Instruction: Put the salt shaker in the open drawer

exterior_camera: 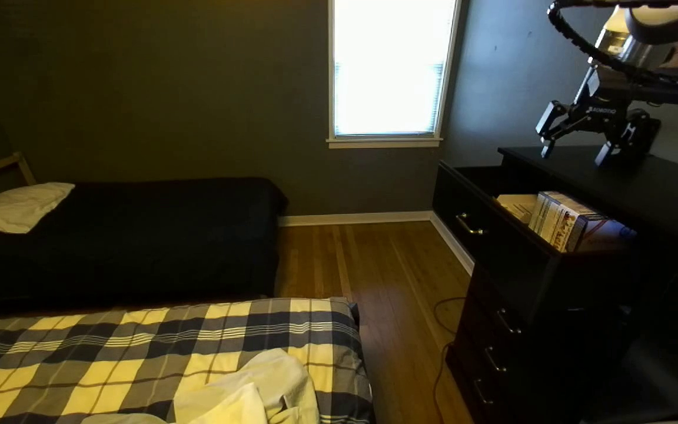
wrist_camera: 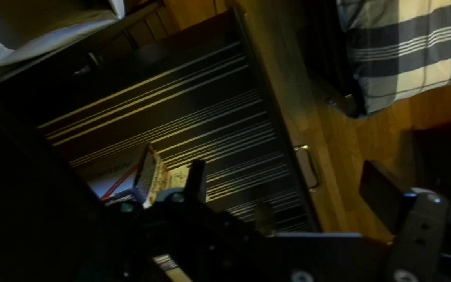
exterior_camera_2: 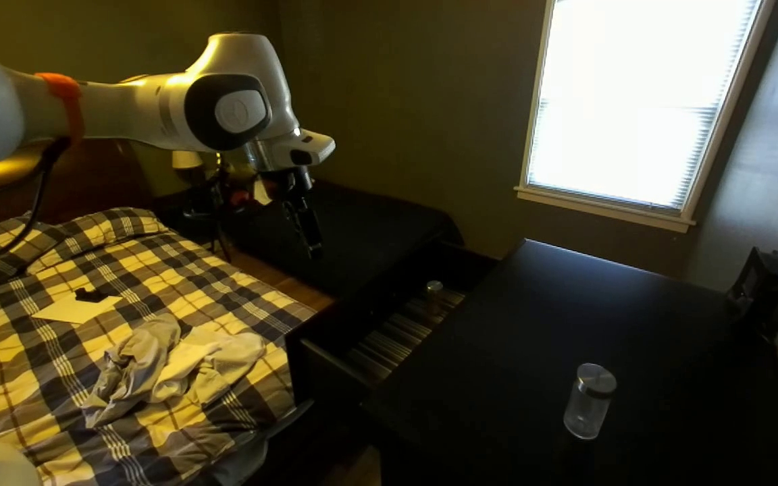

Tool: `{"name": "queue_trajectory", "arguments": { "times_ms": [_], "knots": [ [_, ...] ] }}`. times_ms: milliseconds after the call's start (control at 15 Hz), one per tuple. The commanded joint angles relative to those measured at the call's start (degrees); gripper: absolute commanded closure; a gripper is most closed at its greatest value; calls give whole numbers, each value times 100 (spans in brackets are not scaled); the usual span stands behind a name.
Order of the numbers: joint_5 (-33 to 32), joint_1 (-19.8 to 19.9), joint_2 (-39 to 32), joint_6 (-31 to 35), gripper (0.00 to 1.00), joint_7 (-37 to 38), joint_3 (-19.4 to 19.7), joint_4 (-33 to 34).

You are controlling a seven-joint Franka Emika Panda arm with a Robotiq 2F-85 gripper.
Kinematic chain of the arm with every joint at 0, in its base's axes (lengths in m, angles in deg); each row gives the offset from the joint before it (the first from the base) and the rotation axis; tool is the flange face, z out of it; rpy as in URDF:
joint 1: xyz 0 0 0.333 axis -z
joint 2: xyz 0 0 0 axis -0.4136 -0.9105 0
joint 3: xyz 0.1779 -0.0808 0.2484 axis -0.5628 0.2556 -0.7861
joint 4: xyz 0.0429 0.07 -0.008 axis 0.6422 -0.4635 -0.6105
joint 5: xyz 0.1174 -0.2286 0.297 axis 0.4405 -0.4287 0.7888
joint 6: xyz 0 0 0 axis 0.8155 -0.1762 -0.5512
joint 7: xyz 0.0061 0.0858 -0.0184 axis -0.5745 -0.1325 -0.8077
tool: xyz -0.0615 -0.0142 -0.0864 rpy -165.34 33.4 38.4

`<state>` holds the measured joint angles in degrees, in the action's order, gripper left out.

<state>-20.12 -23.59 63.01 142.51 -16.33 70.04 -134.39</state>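
The open drawer [exterior_camera: 504,253] is the black dresser's top drawer, pulled out, with a striped bottom [exterior_camera_2: 389,344]; it also fills the middle of the wrist view [wrist_camera: 194,94]. A small shaker with a metal lid [exterior_camera_2: 434,297] stands upright inside it; a dim shape in the wrist view [wrist_camera: 264,217] seems to be the same one. A clear jar with a metal lid [exterior_camera_2: 586,408] stands on the dresser top. I cannot tell for sure which is the salt shaker. My gripper [exterior_camera: 574,155] is open and empty, well above the drawer near its front; it shows in the wrist view [wrist_camera: 288,184].
Boxes or cases [exterior_camera: 562,221] stand in the drawer's near end in an exterior view. A black device [exterior_camera_2: 764,290] stands on the dresser top [exterior_camera_2: 497,337] by the wall. A plaid bed [exterior_camera: 168,353] is across from the drawer front.
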Motion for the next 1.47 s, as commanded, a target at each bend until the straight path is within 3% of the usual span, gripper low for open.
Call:
{"name": "queue_trajectory", "arguments": {
  "times_ms": [0,333,733,1067,1133,1200,1400],
  "knots": [
    [-695,449,-177,-55,0,682,25,195],
    [-1375,981,-372,-144,0,1445,411,447],
    [-1545,1440,-364,-220,0,2169,1076,510],
    [-1654,1739,-290,70,0,2164,1599,368],
    [-1898,1846,-322,316,0,2370,1598,319],
    [-1631,1687,-352,15,0,2052,1629,478],
    [-1783,1789,-368,172,0,2146,1690,458]
  ]
}}
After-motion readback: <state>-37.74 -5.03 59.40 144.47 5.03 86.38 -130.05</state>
